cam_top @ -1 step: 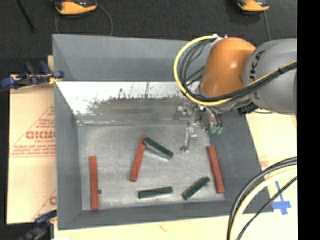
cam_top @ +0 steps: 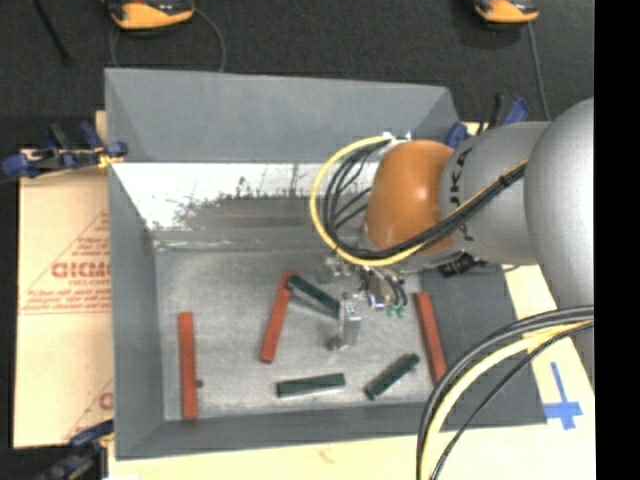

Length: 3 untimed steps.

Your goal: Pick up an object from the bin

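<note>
My gripper (cam_top: 349, 325) hangs low over the middle of the bin floor, under the orange wrist cover. A dark green bar (cam_top: 313, 296) lies tilted just left of it, its right end reaching up to the gripper; whether they touch I cannot tell. A red bar (cam_top: 275, 322) lies slanted a little further left, its top end by the green bar's left end. Nothing shows held in the gripper.
Two more dark green bars lie near the front wall, one flat (cam_top: 310, 385) and one slanted (cam_top: 391, 376). A red bar (cam_top: 430, 336) runs along the right wall and another (cam_top: 187, 365) along the left wall. The arm covers the bin's back right.
</note>
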Motion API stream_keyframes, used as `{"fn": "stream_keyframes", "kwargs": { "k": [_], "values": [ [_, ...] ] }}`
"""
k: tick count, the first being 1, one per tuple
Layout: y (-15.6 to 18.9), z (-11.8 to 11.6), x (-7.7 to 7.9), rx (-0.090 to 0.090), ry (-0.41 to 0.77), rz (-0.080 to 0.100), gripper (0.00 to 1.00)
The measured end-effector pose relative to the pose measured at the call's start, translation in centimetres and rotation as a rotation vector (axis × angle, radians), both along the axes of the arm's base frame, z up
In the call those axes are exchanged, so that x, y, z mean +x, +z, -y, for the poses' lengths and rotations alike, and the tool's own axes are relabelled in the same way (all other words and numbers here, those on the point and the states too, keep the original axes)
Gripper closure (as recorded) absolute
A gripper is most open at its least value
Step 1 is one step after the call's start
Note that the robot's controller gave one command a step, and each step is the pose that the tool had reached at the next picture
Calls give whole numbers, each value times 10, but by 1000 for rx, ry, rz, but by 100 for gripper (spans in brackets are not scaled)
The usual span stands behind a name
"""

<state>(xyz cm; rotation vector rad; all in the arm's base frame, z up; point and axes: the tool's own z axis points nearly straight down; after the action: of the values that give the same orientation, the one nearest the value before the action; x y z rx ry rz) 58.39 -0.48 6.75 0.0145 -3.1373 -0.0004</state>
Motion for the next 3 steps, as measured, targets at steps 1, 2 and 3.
{"fn": "stream_keyframes", "kwargs": {
  "k": [1,2,3],
  "values": [
    [5,1,3,-1,0,8,100],
    [7,-7,-1,0,526,8,100],
    [11,-75,28,2,1041,10,100]
  ]
}}
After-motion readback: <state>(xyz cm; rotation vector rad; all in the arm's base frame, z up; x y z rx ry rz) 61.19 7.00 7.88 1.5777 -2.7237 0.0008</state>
